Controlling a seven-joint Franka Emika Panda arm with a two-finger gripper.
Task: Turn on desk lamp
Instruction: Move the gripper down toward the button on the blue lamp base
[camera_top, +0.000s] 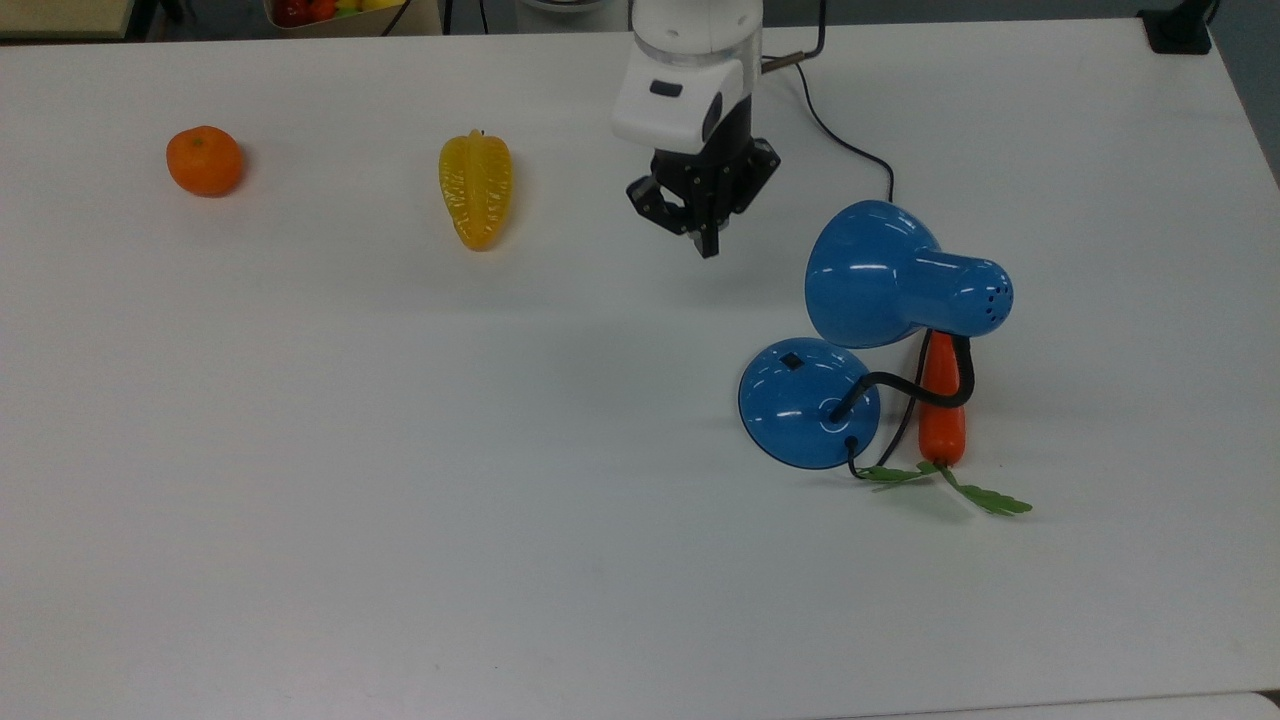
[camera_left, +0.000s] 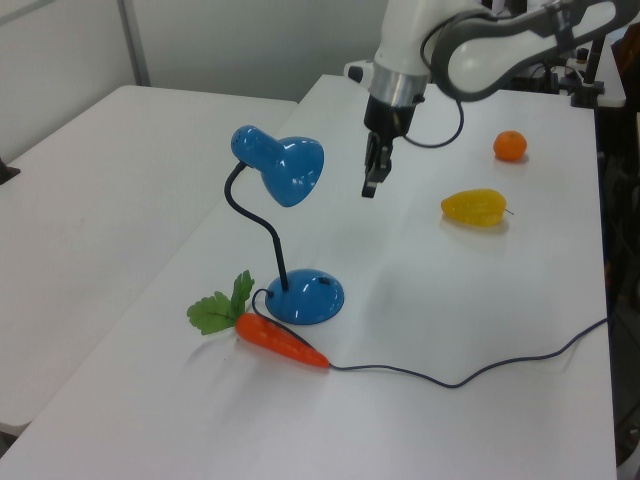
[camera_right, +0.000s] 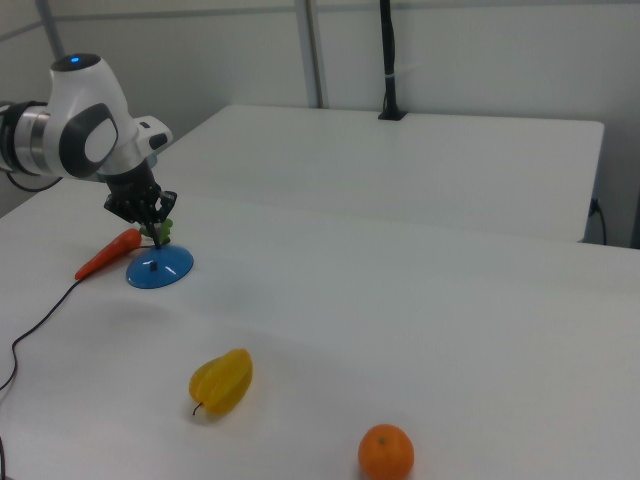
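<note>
Nearest the front edge in the top view, the white bench is bare. A step farther back, toward the top view's right, a toy carrot with green leaves lies just beside the desk lamp.

The lamp's round domed base sits flat on the bench, with a small black switch on the far-left part of the dome in the top view. A bendy black neck rises from the base to the bell-shaped shade, which hangs above and just beyond it. A thin black cord leaves the base and trails off across the bench.

The base looks glossy, hard and slick, and likely light enough to skid under a sideways shove; the neck will probably flex, so the shade is a poor place to push. No hold seems needed: a straight downward press on the switch should pin the base.

Farther back, the tool hangs in the air, tips pointing down, with its fingers together and holding nothing. It is to the top view's left of the shade and well apart from the switch. A yellow starfruit lies farther to the top view's left, and an orange beyond that.
</note>
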